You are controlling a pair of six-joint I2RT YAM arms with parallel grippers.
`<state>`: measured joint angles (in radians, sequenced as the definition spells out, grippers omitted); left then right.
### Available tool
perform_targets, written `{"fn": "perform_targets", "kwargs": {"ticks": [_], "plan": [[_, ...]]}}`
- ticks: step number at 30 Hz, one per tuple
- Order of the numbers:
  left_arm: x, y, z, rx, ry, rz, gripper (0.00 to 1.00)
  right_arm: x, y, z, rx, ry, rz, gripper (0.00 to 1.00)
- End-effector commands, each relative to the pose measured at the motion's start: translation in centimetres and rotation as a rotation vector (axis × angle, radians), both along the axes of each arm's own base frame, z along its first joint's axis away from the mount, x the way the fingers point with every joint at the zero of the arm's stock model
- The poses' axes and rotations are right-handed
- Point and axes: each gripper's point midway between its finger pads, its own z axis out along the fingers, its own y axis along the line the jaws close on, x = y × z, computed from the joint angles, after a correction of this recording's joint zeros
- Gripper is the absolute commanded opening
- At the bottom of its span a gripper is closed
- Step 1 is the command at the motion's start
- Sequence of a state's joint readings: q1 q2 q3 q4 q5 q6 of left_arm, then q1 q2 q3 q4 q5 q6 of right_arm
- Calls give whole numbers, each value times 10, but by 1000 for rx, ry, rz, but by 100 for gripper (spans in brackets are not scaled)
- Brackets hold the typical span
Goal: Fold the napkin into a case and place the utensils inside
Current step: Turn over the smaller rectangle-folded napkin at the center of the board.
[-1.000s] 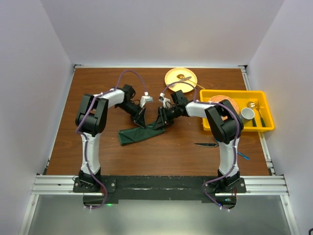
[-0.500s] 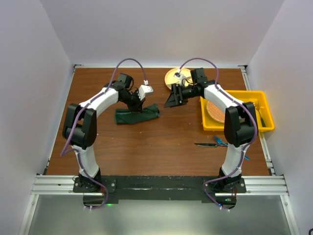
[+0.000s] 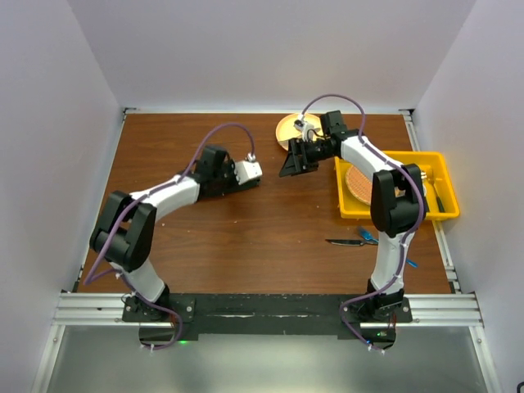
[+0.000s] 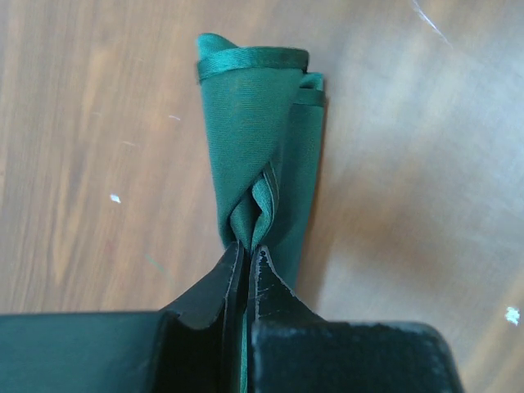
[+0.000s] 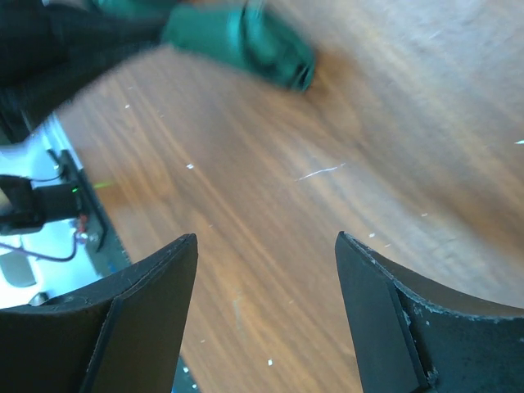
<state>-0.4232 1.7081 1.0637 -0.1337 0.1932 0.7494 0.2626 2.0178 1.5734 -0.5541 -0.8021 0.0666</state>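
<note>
- In the left wrist view the napkin (image 4: 258,139) runs into the closed jaws of the left gripper (image 4: 248,255); its near end is lost between them.
- From above, the left arm (image 3: 176,192) covers nearly all of that cloth.
- The right wrist view gives it only as a blurred green smear, cut by the top edge.
- The blue fork (image 3: 367,237) shows only as bits either side of the right arm (image 3: 391,209).
- That arm also hides part of the yellow plate (image 3: 288,128).

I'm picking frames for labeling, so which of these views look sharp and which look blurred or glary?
Left wrist: the napkin is crisp, pale glare on the table at right. Right wrist: the napkin is smeared by motion blur. Top external: evenly lit, sharp throughout.
</note>
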Motion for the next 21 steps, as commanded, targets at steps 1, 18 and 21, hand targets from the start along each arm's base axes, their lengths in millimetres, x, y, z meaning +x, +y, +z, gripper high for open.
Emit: {"fn": "perform_targets", "kwargs": {"ticks": [1,18,21], "plan": [[-4,-9,16,34,-228,-12,0,19,1,14,-9,-87,-1,73],[-118,-43,10,-102,-18,-156,50,14,13,15,-11,-121,41,73],[-133,-47,9,-111,25,-180,48,13,28,21,3,-149,72,71]]}}
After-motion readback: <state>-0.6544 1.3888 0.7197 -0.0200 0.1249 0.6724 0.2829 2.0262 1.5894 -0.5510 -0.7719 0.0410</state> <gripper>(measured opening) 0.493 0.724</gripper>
